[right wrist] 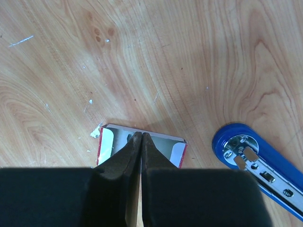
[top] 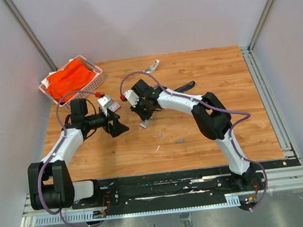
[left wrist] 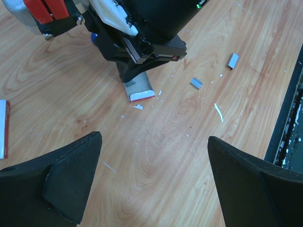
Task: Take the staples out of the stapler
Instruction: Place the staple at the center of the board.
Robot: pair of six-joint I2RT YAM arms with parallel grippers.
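A pale wood-grain table (top: pixel 224 71) flecked with white crumbs sits between plain grey walls (top: pixel 156 13) with metal corner posts. A pink basket (top: pixel 99 71) of orange cloth (top: pixel 70 79) sits in the far left corner. The right gripper (right wrist: pixel 139 135) is clenched, tips over a small white-and-red box (right wrist: pixel 177 152). The blue stapler (right wrist: pixel 255 156) lies just right of the box. The staples (left wrist: pixel 196 83) lie loose on the wood nearby. The left gripper (left wrist: pixel 154 138) hangs spread wide, holding nothing
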